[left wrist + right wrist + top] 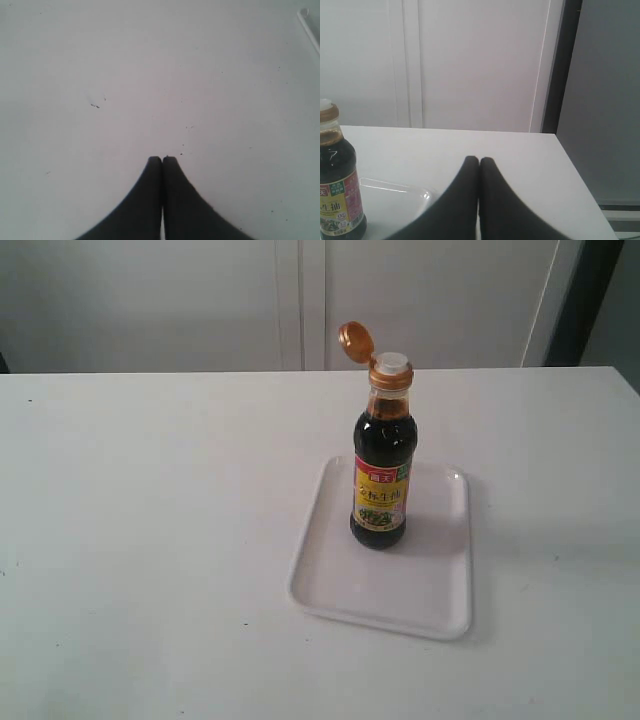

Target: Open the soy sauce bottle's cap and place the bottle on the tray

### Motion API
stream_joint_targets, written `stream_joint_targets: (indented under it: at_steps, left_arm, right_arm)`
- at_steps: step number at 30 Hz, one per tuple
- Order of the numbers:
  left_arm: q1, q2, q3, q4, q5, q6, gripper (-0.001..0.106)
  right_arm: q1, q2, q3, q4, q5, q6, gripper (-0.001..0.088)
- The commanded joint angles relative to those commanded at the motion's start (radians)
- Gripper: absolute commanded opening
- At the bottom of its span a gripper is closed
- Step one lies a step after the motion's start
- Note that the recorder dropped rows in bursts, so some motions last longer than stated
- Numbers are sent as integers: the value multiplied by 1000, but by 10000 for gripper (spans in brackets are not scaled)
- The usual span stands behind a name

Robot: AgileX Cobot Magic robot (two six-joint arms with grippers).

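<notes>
The bottle (380, 475) stands upright on the tray (330, 585), toward the tray's far side and a little left of its middle. It is clear glass filled with dark liquid and carries a yellow, red and green label. Its cap (355, 341) is flipped open, tilted up and back on its hinge to the left of the neck, and the white spout (392, 363) is bare above the golden-brown collar.

The tray lies flat on the white counter (140, 540), right of the counter's middle and nearer the front edge than the far edge.

My left jaws (162, 159) are pressed together with nothing between them, hanging over bare counter; a thin sliver of the tray's rim shows at the corner of that view. My right jaws (479, 159) are also pressed together and hold nothing. They sit apart from the bottle, which stands off to one side of them with the tray's edge beside it.
</notes>
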Motion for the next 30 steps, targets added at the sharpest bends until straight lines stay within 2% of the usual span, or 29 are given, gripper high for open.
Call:
stream_joint_targets:
  at_steps: [4, 17, 30]
  left_arm:
    - [0, 0, 30, 0, 0, 0, 0]
    - [0, 0, 30, 0, -61, 0, 0]
    - [0, 0, 30, 0, -60, 0, 0]
  right_arm:
    - [0, 0, 0, 0, 0, 0, 0]
    - [0, 0, 0, 0, 0, 0, 0]
    - [0, 0, 0, 0, 0, 0, 0]
